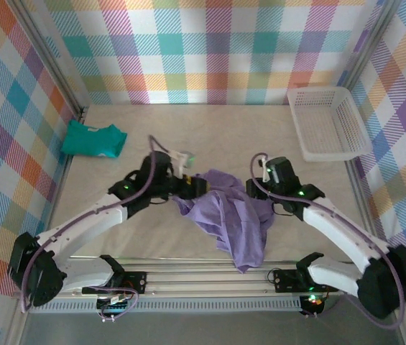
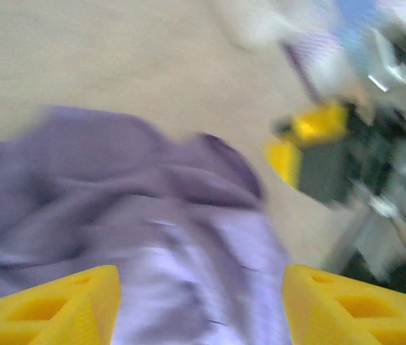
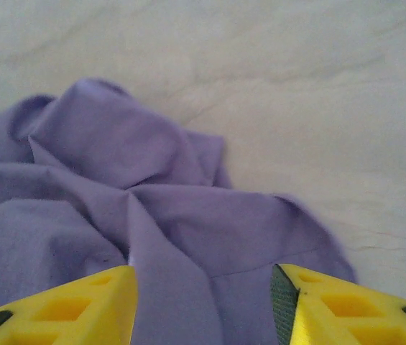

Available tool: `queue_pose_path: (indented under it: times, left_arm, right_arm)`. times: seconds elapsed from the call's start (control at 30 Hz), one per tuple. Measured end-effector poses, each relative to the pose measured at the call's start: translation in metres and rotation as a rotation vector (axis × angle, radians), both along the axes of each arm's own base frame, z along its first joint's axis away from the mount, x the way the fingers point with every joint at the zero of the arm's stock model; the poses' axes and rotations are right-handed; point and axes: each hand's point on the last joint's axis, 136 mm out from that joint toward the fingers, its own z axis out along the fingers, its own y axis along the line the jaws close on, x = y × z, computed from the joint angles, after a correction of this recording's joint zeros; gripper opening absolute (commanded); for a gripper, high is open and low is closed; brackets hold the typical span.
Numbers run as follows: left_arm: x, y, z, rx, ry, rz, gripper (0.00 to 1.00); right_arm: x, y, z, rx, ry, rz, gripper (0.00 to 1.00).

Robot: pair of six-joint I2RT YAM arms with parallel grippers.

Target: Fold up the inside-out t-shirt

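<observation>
Overhead, the shirt (image 1: pixel 228 215) lies crumpled in a heap on the surface (image 1: pixel 210 136), between the 2 arms, its lower end trailing toward the near edge. The left gripper (image 1: pixel 192 185) sits at its upper left edge and the right gripper (image 1: pixel 256 188) at its upper right, probably placed to find corners for spreading it flat.

From the left wrist, the gripper (image 2: pixel 199 277) stands apart, clamping nothing; blurred purple folds lie just ahead and below.

From the right wrist, the gripper (image 3: pixel 203 277) is likewise apart, with bunched cloth reaching between its fingers and bare surface beyond.
</observation>
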Motion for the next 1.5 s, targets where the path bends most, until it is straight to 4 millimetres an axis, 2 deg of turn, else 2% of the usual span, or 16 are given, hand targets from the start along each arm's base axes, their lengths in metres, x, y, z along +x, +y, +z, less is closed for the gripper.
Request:
queue_pose_path:
  times: [0.1,0.2,0.43,0.6,0.63,0.73,0.8,0.9,0.97,1.07,1.13,1.23,1.3,1.33,1.4,1.5]
  left_arm:
    - [0.027,0.059,-0.039,0.045,0.117,0.254,0.72]
    - [0.025,0.088,-0.080,0.111,0.240,0.372,0.77]
    - [0.037,0.079,-0.146,0.176,0.409,0.376,0.74]
    - [0.053,0.060,-0.165,0.137,0.451,0.344,0.46]
    - [0.054,0.058,-0.167,0.124,0.459,0.343,0.38]
    - [0.058,0.050,-0.169,0.086,0.464,0.330,0.12]
    - [0.063,0.047,-0.164,0.060,0.449,0.328,0.00]
    - [0.077,0.044,-0.145,0.011,0.403,0.334,0.00]
    - [0.090,0.043,-0.116,-0.035,0.336,0.336,0.00]
    - [0.111,0.040,-0.031,-0.147,0.149,0.327,0.00]
    - [0.114,0.039,0.046,-0.239,-0.017,0.305,0.00]
    - [0.087,0.049,0.153,-0.356,-0.264,0.266,0.00]
    - [0.060,0.059,0.195,-0.398,-0.375,0.245,0.00]
    - [0.046,0.064,0.207,-0.407,-0.416,0.233,0.00]
    - [0.030,0.070,0.208,-0.395,-0.440,0.224,0.01]
    - [0.023,0.071,0.167,-0.334,-0.371,0.220,0.02]
  right_arm:
    - [0.005,0.021,-0.016,-0.001,0.078,0.055,0.65]
    - [0.013,0.035,-0.029,-0.004,0.136,0.083,0.68]
    - [0.049,0.069,-0.057,0.011,0.195,0.117,0.71]
    - [0.087,0.089,-0.082,-0.026,0.201,0.128,0.70]
    - [0.094,0.092,-0.088,-0.034,0.204,0.132,0.65]
    - [0.110,0.103,-0.102,-0.054,0.210,0.157,0.18]
    - [0.116,0.105,-0.101,-0.058,0.197,0.173,0.00]
    - [0.129,0.108,-0.078,-0.032,0.142,0.203,0.00]
    - [0.145,0.105,-0.040,0.011,0.065,0.203,0.00]
    - [0.169,0.087,0.058,0.085,-0.139,0.183,0.00]
    - [0.169,0.069,0.140,0.127,-0.319,0.166,0.00]
    - [0.133,0.039,0.247,0.165,-0.572,0.143,0.00]
    - [0.094,0.023,0.293,0.190,-0.705,0.136,0.00]
    - [0.075,0.013,0.302,0.197,-0.745,0.127,0.00]
    - [0.046,0.001,0.293,0.203,-0.754,0.115,0.03]
    - [0.025,-0.009,0.236,0.208,-0.654,0.084,0.22]
